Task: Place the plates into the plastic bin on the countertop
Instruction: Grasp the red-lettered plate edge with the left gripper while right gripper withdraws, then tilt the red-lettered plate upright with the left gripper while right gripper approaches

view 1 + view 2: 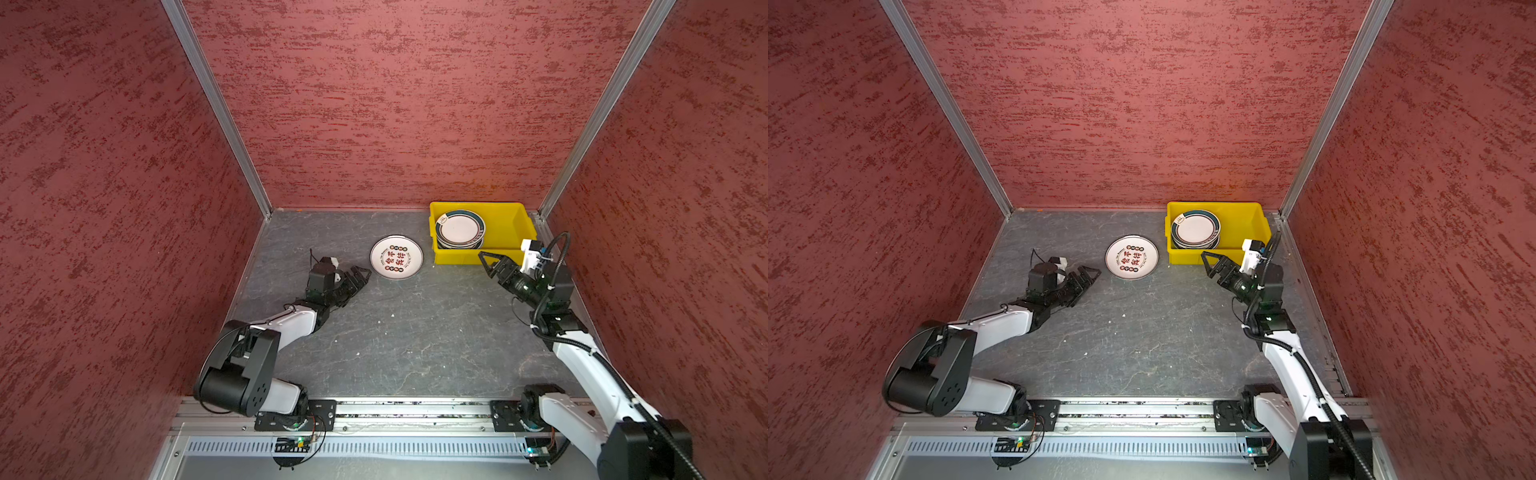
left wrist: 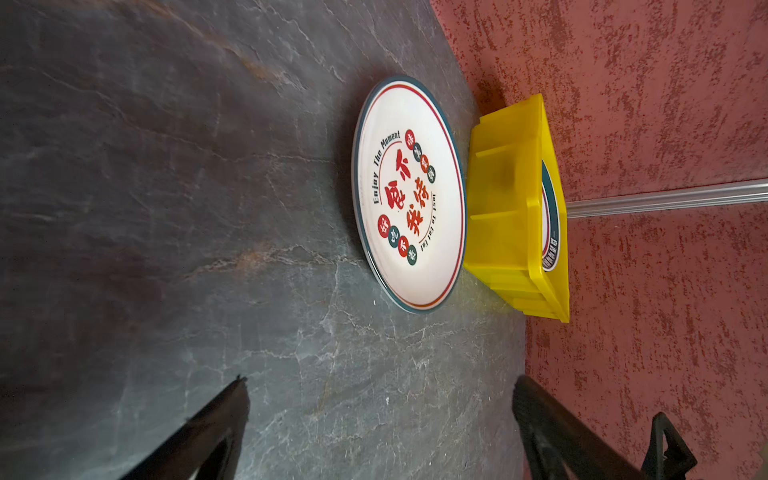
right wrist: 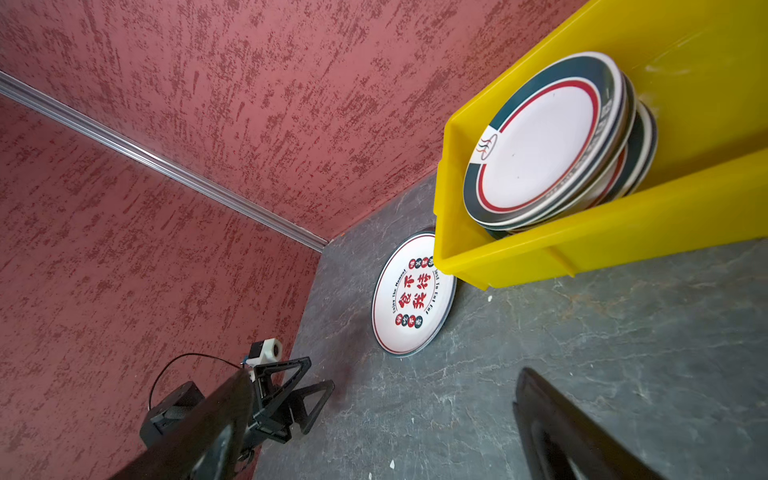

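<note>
Here, bin [image 1: 457, 257] lengthwise along back wall [image 1: 395, 104].

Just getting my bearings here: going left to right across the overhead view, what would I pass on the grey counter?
left gripper → plate with red characters → yellow bin holding a stack of green-rimmed plates. The right gripper overlaps the bin, so it is left out.

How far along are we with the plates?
Done: a stack of green-rimmed plates sits in the yellow bin. In hand: nothing; the left gripper and right gripper are both open and empty. Left: one lettered plate lies on the countertop beside the bin, just ahead of the left gripper.
</note>
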{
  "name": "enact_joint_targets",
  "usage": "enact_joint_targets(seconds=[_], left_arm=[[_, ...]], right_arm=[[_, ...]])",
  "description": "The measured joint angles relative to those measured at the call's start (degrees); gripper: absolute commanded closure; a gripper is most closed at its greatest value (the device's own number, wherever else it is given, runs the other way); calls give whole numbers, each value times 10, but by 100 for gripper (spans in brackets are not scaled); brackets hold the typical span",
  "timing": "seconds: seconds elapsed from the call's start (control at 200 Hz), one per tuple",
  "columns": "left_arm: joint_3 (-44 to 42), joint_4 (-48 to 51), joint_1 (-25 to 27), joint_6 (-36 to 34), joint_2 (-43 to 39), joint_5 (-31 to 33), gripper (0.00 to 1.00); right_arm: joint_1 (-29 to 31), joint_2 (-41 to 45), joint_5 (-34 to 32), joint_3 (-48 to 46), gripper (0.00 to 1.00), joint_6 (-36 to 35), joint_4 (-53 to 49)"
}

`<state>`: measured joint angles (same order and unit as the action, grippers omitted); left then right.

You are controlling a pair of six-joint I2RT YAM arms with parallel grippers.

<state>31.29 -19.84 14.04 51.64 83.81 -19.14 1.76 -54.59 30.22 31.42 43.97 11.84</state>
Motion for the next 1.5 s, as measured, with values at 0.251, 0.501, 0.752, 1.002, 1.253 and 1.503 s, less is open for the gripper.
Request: enact_joint_targets(seconds=[0.251,0.501,0.752,1.002,1.253,1.503], left_arm=[[7,-90,0,26,109,-28,1],[41,-199,3,66,192,-57,1],[86,-239,19,81,254,-66,19],[127,-231,22,91,300,-63,46],[136,-211,22,96,307,-47,67],[146,-194,20,94,315,-41,82]], right_arm=[[0,16,0,-4,1,0,-1],[0,12,3,-6,1,1,-8],[0,26,2,-6,1,-10,-32],[0,45,0,-6,1,-20,-53],[0,48,-2,-6,1,-24,-63],[0,48,-7,-6,1,-24,-72]])
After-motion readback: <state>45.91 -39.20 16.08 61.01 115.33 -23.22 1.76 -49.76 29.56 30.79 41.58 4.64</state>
